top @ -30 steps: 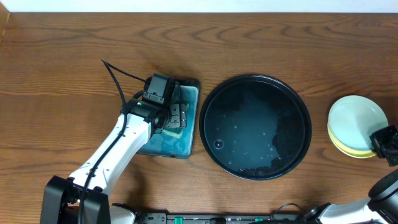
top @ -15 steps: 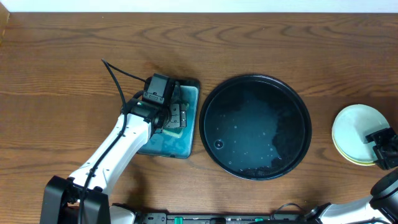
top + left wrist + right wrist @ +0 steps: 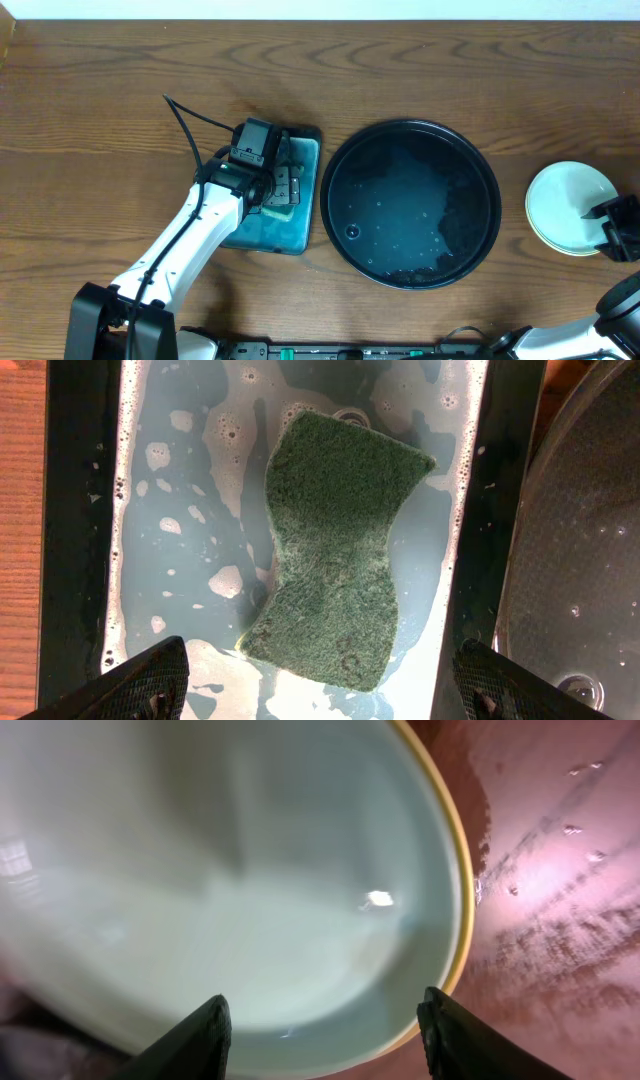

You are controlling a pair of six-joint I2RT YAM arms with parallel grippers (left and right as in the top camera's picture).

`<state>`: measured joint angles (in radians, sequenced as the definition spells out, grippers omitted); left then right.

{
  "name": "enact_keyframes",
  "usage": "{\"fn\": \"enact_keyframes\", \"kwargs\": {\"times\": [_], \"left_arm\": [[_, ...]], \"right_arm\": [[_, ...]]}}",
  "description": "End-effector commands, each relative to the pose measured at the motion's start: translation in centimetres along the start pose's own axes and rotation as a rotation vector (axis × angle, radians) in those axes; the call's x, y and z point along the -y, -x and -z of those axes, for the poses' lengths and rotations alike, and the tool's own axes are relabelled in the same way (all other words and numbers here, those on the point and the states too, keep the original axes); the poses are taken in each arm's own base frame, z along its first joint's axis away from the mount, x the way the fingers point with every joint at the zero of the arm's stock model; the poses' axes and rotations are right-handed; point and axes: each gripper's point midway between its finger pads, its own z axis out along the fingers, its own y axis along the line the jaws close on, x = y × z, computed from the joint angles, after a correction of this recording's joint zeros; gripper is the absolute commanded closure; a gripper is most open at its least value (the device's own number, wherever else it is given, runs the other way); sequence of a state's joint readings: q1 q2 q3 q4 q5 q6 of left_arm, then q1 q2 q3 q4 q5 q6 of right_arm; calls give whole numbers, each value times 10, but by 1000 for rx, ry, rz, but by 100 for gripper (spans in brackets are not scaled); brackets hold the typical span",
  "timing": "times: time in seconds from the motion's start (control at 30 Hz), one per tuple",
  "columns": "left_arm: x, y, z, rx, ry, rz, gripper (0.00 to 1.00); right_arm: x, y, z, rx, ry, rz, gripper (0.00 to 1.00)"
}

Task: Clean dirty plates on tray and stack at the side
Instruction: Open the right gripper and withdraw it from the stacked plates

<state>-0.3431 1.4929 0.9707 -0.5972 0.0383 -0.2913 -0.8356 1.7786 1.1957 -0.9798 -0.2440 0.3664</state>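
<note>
1. Mint-white and yellow plates (image 3: 565, 205) are being seen stacked on bare wood (image 3: 560, 100), clear of the tray's (image 3: 400, 200) rim.
2. Right gripper (image 3: 325, 1035) is being held spread at the stack's edge.
3. Left gripper (image 3: 320, 680) is being held wide apart over the basin's (image 3: 70, 540) sponge (image 3: 335, 550).

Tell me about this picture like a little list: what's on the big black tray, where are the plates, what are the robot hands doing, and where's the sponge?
Tray: black, wet, no plates on it.
Plates: stacked on the table to the right of the tray, pale on top, yellow underneath.
Left hand: open, above the sponge.
Right hand: open, at the stack's edge.
Sponge: green, lying in the basin of soapy water.
</note>
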Motion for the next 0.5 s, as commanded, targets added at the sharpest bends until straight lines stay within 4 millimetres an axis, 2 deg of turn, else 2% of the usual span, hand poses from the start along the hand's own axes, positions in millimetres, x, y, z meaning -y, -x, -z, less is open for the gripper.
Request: {"fn": "enact_keyframes", "kwargs": {"times": [0.0,0.17,0.3,0.37,0.4,0.47], "left_arm": [[-3,-1,-2,-2,16,-2,14],[-3,-1,-2,-2,15,-2,14],[-3,-1,-2,-2,16,-2,14],[-3,-1,-2,-2,16,-2,14],[-3,-1,-2,-2,15,-2,14],[-1,3,-2,13,10,-2,14]], "right_arm": [[-9,12,27,25,10,13,41],[-17,17,50,39,7,30,41],[-40,8,50,19,63,143,41],[-60,-1,47,7,103,243,39],[-84,-12,44,-2,149,361,37],[-107,-25,38,-5,158,473,29]]}}
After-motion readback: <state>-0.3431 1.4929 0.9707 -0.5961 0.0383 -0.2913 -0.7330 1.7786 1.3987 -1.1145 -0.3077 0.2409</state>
